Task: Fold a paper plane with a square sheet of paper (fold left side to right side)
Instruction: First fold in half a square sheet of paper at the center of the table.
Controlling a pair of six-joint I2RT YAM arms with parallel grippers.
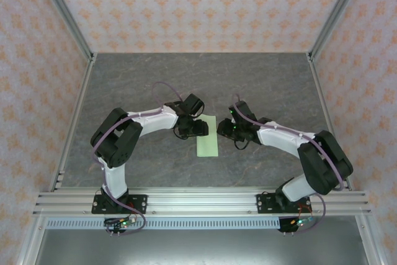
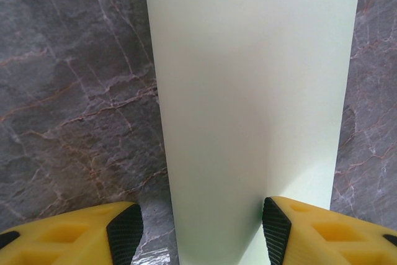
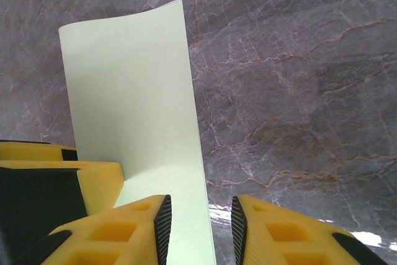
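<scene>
The folded sheet of paper [image 1: 206, 136] ran off both wrist views. Left gripper [image 2: 201, 234] stood spread over it; right gripper [image 3: 200, 224] narrowly parted astride its edge, contact unclear.

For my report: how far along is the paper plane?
Done: the square sheet of paper lies as a narrow rectangle, apparently folded in half. In hand: the left end effector and the right end effector stand open, each over one edge. Remaining: every pointed fold.

The pale green paper sheet [image 2: 248, 91] looks smooth and matt. The grey veined stone-look tabletop [image 3: 298, 79] shows a faint sheen; yellow plastic fingers [image 2: 68, 237] carry ribbed black pads [image 2: 124, 234].
</scene>
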